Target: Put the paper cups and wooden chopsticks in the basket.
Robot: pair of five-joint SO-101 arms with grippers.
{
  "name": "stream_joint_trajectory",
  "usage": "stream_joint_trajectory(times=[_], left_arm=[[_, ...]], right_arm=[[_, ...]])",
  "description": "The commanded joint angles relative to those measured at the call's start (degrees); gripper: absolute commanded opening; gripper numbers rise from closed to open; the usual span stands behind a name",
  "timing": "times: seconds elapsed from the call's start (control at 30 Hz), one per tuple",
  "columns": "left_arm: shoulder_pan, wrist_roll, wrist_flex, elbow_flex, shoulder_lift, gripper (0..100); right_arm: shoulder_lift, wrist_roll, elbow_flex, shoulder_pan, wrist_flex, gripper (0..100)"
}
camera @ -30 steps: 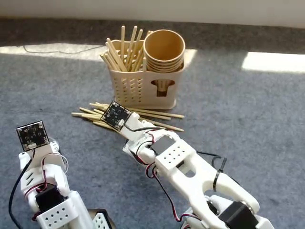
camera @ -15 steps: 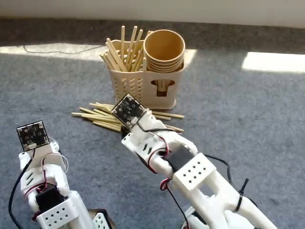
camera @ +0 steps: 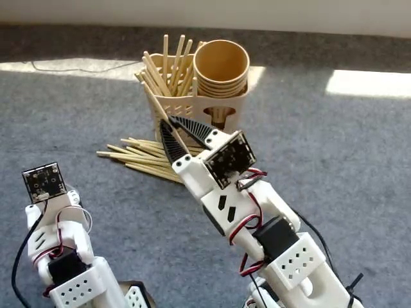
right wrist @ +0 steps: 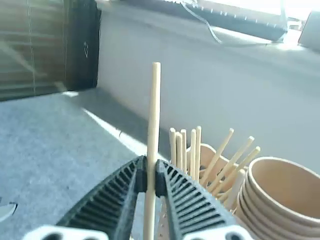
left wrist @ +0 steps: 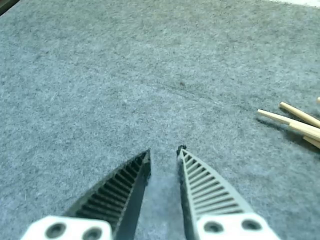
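Observation:
A cream slotted basket stands at the back of the grey carpet. It holds a stack of paper cups and several wooden chopsticks. More loose chopsticks lie on the carpet in front of it. My right gripper is raised just in front of the basket, shut on a single chopstick that slants up and left. In the right wrist view that chopstick stands upright between the fingers of the right gripper, with the cups beyond. My left gripper hovers low over bare carpet, open with nothing between its fingers.
The left arm sits at the near left corner. Ends of loose chopsticks reach into the left wrist view. A thin cable lies on the carpet behind the basket to the left. Bare carpet stretches right of the basket.
My right gripper has risen from the loose pile with one chopstick and swung up toward the basket. The left arm has not moved.

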Motion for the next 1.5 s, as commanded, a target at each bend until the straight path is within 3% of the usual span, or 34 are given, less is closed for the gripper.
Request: stream_joint_trajectory(times=[0.0,0.27,0.47,1.0,1.47], left_arm=[[1.2,-0.5,-0.4,1.1,-0.3,9],[1.2,-0.5,-0.4,1.1,-0.3,9],[1.2,-0.5,-0.4,1.1,-0.3,9],[1.2,-0.5,-0.4,1.1,-0.3,9],[1.2,-0.5,-0.4,1.1,-0.3,9]], right_arm=[[-1.4,-0.4,-0.3,0.7,-9.0,0.5],[-1.2,-0.3,-0.8,0.7,-26.2,0.5],[0.1,-0.3,-1.4,0.8,-28.6,0.5],[34.2,-0.3,-23.3,10.0,-47.2,0.5],[46.5,-0.4,-24.7,9.9,-52.4,0.7]])
